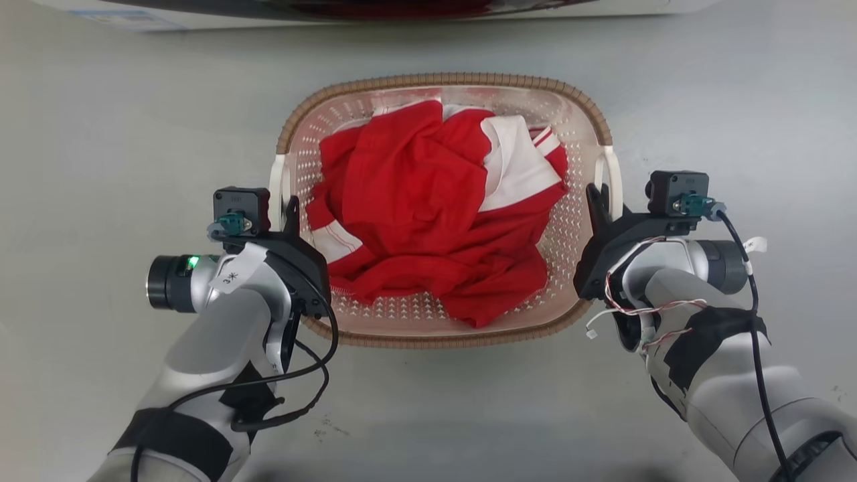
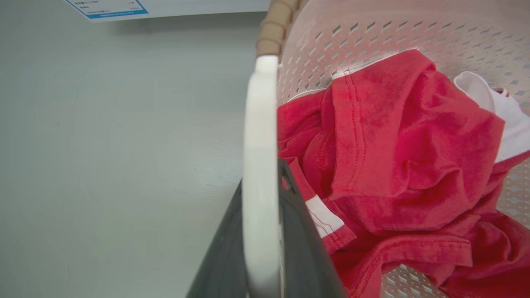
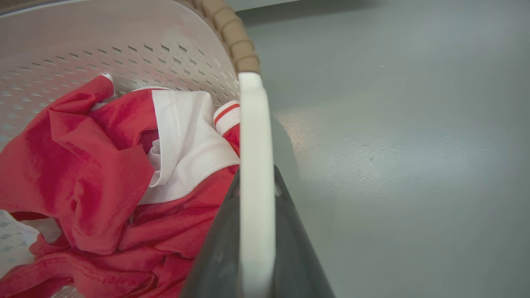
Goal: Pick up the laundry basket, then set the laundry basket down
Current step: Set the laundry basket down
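Note:
The laundry basket (image 1: 442,80), cream-white with perforated walls and a brown woven-look rim, lies centred in the head view and holds crumpled red and white clothes (image 1: 428,207). My left gripper (image 1: 292,209) is shut on its left white handle (image 1: 276,181). In the left wrist view, the handle (image 2: 258,124) runs between the dark fingers (image 2: 304,252). On the opposite side, my right gripper (image 1: 600,198) is shut on the right white handle (image 1: 612,171); the right wrist view shows that handle (image 3: 253,124) clamped between dark fingers (image 3: 290,248). I cannot tell whether the basket rests on the floor.
A white washing machine (image 1: 375,13) runs along the top edge of the head view, just beyond the basket; its blue-edged label (image 2: 107,7) appears in the left wrist view. Grey floor (image 1: 120,134) surrounds the basket on all sides.

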Robot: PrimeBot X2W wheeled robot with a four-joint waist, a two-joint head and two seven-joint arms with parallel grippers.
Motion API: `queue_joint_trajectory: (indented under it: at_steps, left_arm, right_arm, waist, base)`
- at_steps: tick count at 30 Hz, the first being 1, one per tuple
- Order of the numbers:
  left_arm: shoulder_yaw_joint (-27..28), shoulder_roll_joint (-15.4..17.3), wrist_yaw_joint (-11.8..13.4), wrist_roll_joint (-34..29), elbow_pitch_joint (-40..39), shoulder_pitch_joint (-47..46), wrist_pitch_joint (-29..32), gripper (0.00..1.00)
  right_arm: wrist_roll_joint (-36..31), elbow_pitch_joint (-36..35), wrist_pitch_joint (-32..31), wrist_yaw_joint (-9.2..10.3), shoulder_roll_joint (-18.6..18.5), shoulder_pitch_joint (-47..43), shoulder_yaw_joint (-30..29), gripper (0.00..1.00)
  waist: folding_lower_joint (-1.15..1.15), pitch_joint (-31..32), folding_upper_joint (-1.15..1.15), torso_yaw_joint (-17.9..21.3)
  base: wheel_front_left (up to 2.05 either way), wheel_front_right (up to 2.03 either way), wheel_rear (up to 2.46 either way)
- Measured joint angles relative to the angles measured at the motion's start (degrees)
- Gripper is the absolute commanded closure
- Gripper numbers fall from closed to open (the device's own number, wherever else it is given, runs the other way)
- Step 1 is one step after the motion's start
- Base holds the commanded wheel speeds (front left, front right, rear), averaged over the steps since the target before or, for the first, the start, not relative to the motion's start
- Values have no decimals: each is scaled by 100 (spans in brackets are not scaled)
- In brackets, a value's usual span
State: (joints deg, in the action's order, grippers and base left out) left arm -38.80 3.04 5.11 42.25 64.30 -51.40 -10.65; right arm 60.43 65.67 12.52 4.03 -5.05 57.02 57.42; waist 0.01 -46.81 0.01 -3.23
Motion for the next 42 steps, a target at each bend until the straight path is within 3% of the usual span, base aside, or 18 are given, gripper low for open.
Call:
queue_joint_trajectory:
  at_steps: [15,16,17,18,19,20,42]
  left_arm:
    - [3,-40,0,-33,166,-231,-165,100]
    - [4,-44,0,-33,178,-237,-172,91]
    - [4,-51,0,-33,189,-241,-191,72]
    - [9,-63,1,-37,199,-242,-209,54]
    - [11,-78,1,-43,210,-242,-211,9]
    - [16,-89,0,-43,224,-242,-214,0]
    - [120,-68,-60,-40,522,-73,-334,0]
  right_arm:
    - [-53,146,127,-71,10,229,-25,100]
    - [-74,155,151,-76,10,230,-26,84]
    - [-90,166,168,-76,14,230,-31,52]
    - [-92,176,166,-75,26,236,-40,0]
    - [-93,192,166,-75,51,238,-45,0]
    - [-100,210,167,-75,71,237,-47,0]
    - [-111,420,175,-134,103,82,-166,0]
  waist:
    - [-2,-302,-2,-15]
    - [-2,-305,-2,-17]
    - [-2,-306,-2,-18]
    - [-2,-306,-1,-20]
    - [-1,-300,-1,-23]
    - [0,-288,-1,-26]
    - [-1,530,-2,18]
  base:
    - [0,0,0]
    - [0,0,0]
    - [0,0,0]
    - [0,0,0]
    - [0,0,0]
    - [0,0,0]
    - [0,0,0]
